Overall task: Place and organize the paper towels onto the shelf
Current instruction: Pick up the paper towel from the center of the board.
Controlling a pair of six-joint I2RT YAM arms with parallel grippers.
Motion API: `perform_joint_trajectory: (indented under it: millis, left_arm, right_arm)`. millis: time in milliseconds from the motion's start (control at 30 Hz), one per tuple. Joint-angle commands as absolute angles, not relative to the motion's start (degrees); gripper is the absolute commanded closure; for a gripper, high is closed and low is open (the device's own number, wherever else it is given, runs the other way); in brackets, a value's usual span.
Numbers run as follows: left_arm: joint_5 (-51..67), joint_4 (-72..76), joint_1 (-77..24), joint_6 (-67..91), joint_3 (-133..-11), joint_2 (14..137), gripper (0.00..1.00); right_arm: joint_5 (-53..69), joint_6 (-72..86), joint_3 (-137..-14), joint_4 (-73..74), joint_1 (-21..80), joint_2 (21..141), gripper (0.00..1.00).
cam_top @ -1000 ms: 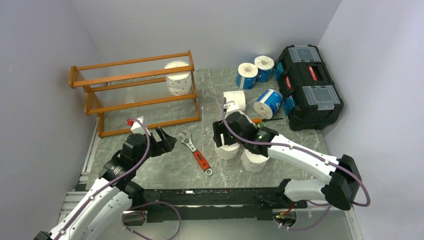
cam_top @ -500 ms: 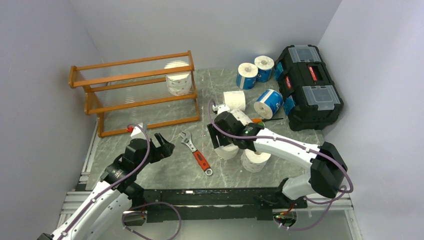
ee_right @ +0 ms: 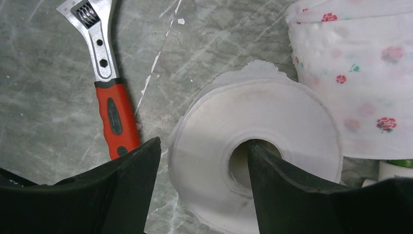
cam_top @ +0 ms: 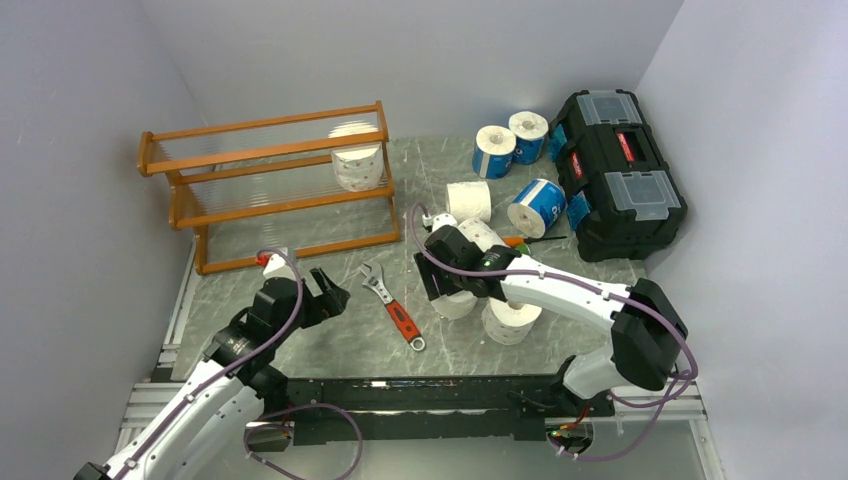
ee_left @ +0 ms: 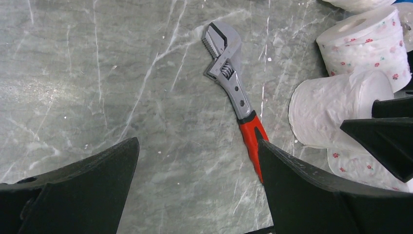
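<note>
**Top view.** The shelf [cam_top: 262,152] stands at the far left of the worktop [cam_top: 340,335]. One shelved roll [cam_top: 358,165] sits at its right end; which tier carries it is hard to read. The other paper towels are loose on the worktop. The blue-wrapped rolls [cam_top: 494,150] cluster by the black toolbox [cam_top: 615,175], with a white roll [cam_top: 469,200] on its side near them. Nearer the arms, a plain roll [cam_top: 455,303] and a printed roll [cam_top: 512,320] stand on end, not quite touching. The right claw [cam_top: 440,280] sits on top of the plain roll and hides most of it. The left claw [cam_top: 328,290] hangs low over bare worktop, left of the wrench [cam_top: 392,305]. I judge it parked clear to give the other arm room.

**Left wrist view.** The jaws are spread wide, with only stone and the wrench's red handle between them. This angle adds the plain roll's soft, ragged side wall. The other arm's black fingers reach in at that roll from the right edge. The shelf is out of frame.

**Right wrist view.** Only this view shows how the jaws stand. One finger is in the hollow core and the other is outside the wall on the wrench side. They are partway apart, astride the paper. It looks like a core-and-wall pinch, probably because the roll is too fat to span. I cannot tell whether the pads are biting yet. The printed roll sits close to the plain roll's far side.
</note>
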State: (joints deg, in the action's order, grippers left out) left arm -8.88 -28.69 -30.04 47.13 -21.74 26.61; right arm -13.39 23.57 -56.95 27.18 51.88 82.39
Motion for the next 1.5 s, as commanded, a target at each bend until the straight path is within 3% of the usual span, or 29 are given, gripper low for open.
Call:
perform_joint_trajectory:
  millis: [0,233,600,933,1467]
  left_arm:
    - [-8.45,-27.0,-30.09,48.14,-21.43,27.91,0.02]
    - [-7.87,-26.39,-30.15,48.27,-21.16,28.28,0.02]
    - [-7.21,-26.1,-30.18,48.51,-20.3,27.95,0.02]
    - [-7.05,-26.19,-30.16,48.37,-19.86,27.29,0.02]
    - [-7.77,-26.74,-30.15,47.58,-20.53,27.05,0.02]
  right_arm:
    - [-13.89,23.99,-59.07,27.91,52.32,82.82,0.34]
    - [-13.89,24.25,-59.11,27.75,52.36,83.12,0.45]
    - [-14.45,24.46,-59.95,28.78,52.58,83.37,0.54]
    - [-16.18,25.24,-63.96,32.78,52.63,82.37,0.74]
    - [-19.68,21.64,-82.36,41.8,52.51,79.46,0.75]
